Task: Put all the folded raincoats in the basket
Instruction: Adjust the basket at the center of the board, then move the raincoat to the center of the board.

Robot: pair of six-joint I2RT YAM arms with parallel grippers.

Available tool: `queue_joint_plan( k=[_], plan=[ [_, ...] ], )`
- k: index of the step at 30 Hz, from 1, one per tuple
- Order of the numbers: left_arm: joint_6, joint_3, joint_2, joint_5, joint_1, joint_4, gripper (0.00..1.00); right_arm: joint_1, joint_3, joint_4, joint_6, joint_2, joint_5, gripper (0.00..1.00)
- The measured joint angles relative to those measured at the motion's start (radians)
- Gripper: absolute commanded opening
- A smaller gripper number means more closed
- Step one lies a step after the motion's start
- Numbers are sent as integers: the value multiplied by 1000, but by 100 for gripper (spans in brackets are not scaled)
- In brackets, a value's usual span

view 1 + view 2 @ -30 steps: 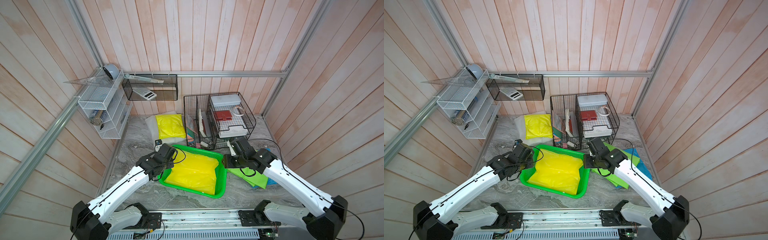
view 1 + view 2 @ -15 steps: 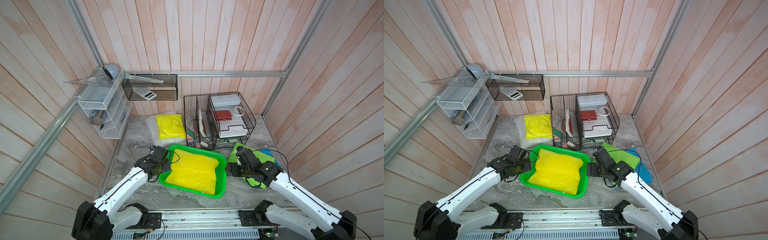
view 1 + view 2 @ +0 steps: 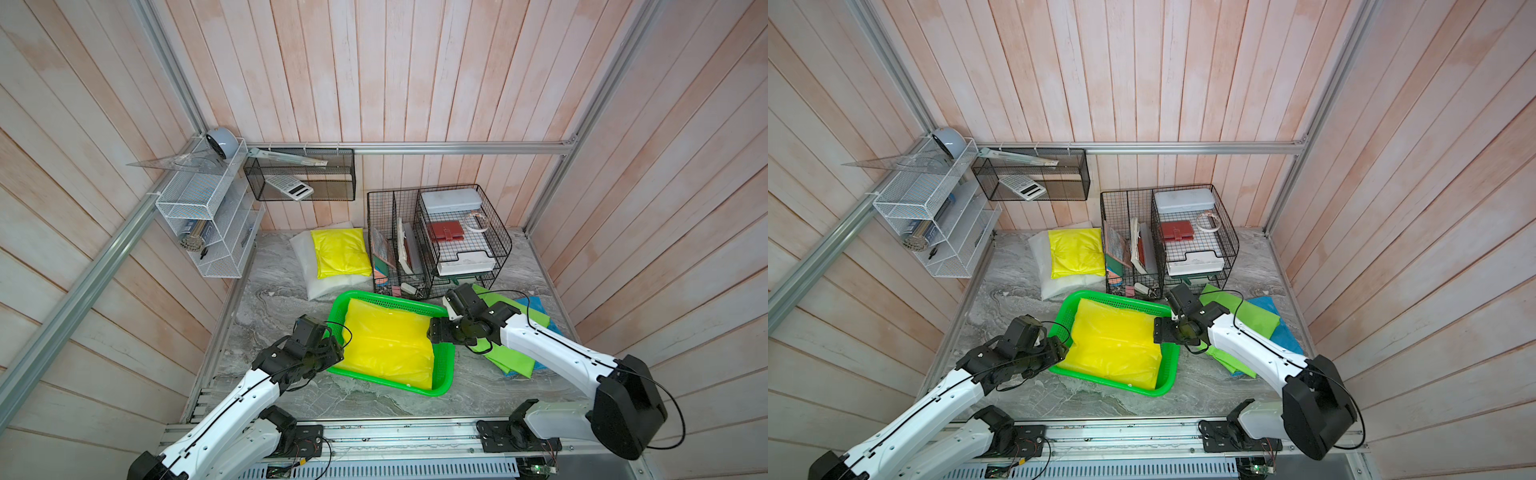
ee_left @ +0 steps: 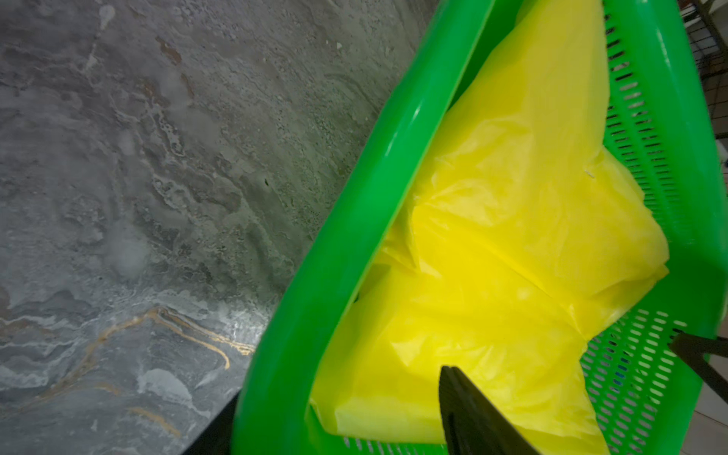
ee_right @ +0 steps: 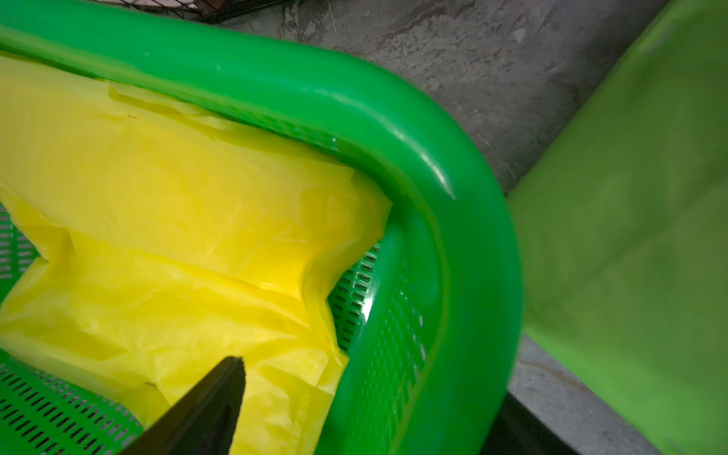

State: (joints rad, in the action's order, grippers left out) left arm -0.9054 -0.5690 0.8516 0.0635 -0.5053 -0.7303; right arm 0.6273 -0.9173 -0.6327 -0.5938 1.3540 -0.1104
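The bright green basket (image 3: 395, 300) (image 3: 1121, 300) sits near the table's front middle. The folded yellow raincoat (image 3: 390, 345) (image 3: 1113, 345) lies flat inside it and fills most of the floor. My left gripper (image 3: 334, 357) (image 3: 1061, 347) is at the basket's left rim. In the left wrist view it (image 4: 354, 429) is open, straddling the rim (image 4: 354, 220), with one finger over the raincoat (image 4: 512, 236). My right gripper (image 3: 434, 332) (image 3: 1158, 330) is at the right rim. It (image 5: 360, 417) is open astride the rim (image 5: 453, 236), holding nothing, beside the raincoat (image 5: 177, 197).
A second yellow pack (image 3: 340, 251) lies on a white pack at the back. The black wire organiser (image 3: 436, 241) stands just behind the basket. Green and blue sheets (image 3: 511, 357) lie under my right arm. A white wire rack (image 3: 208, 224) hangs on the left wall.
My left gripper has shifted from the basket's far corner toward the front along its side rim. The raincoat and basket have stayed put.
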Motion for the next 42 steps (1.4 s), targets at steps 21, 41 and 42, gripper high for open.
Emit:
queue_joint_plan(
  k=[21,41,42],
  plan=[
    [241,-581,388,-96,265,-180,76,-127,-65,-90,154,-169,-17,89],
    [220,-991,1144,177,499,183,70,-127,23,-87,154,-320,13,89],
    [212,-991,1155,188,499,192,69,-127,23,-87,154,-318,13,89]
  ],
)
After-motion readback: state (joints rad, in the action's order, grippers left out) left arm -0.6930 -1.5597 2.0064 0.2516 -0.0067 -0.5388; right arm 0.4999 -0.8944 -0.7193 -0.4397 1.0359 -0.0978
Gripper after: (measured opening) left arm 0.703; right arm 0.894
